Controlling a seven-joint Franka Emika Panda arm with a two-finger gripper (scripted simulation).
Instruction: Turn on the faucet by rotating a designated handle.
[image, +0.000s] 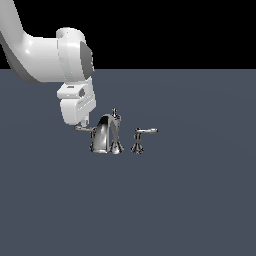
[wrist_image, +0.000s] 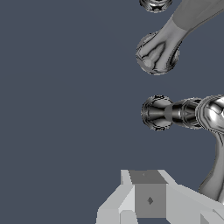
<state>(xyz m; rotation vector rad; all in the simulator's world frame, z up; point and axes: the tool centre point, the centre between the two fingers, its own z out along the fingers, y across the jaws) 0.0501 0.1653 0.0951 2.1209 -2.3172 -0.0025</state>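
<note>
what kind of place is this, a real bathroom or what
Not a real bathroom: it looks like a bare simulated test scene. A small chrome faucet stands alone on a flat grey floor with no sink or wall, under a black backdrop, with a white robot gripper beside its handle.

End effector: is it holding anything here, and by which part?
Cannot be told. The end effector sits at the tip of the faucet's side handle, but neither view shows the fingers closed on it.

End effector (image: 83, 121) above handle (image: 83, 128)
</note>
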